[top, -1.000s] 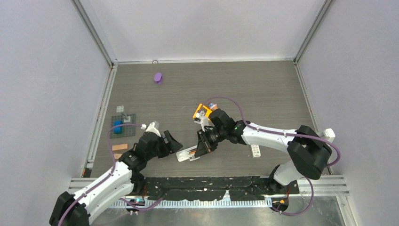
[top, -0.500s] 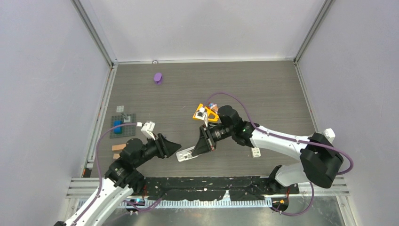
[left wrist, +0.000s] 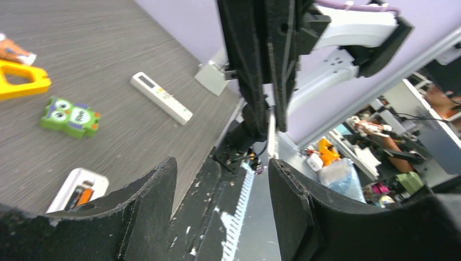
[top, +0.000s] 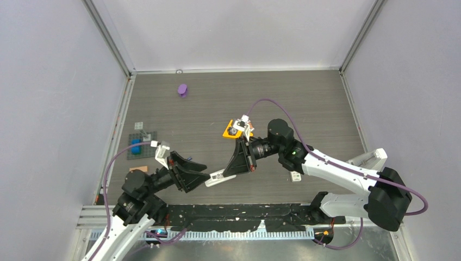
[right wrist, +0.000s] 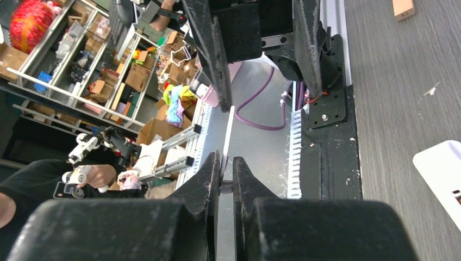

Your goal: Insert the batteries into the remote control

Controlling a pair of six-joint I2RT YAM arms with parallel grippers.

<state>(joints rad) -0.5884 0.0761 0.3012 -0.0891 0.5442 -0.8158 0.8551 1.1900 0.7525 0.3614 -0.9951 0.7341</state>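
Risk: with the right tool [right wrist: 226, 166] pinching a thin white plate [right wrist: 228, 138], probably the battery cover, and the left tool [left wrist: 220, 174] spread and gripping nothing, the open remote [left wrist: 93, 178], batteries [left wrist: 80, 194] inside, low-centre on the tabletop [top: 304, 103], could skid when pressed.

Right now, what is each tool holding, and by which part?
The right tool pinches a thin white plate, seen edge-on, by one end. The left tool is open and holds nothing.
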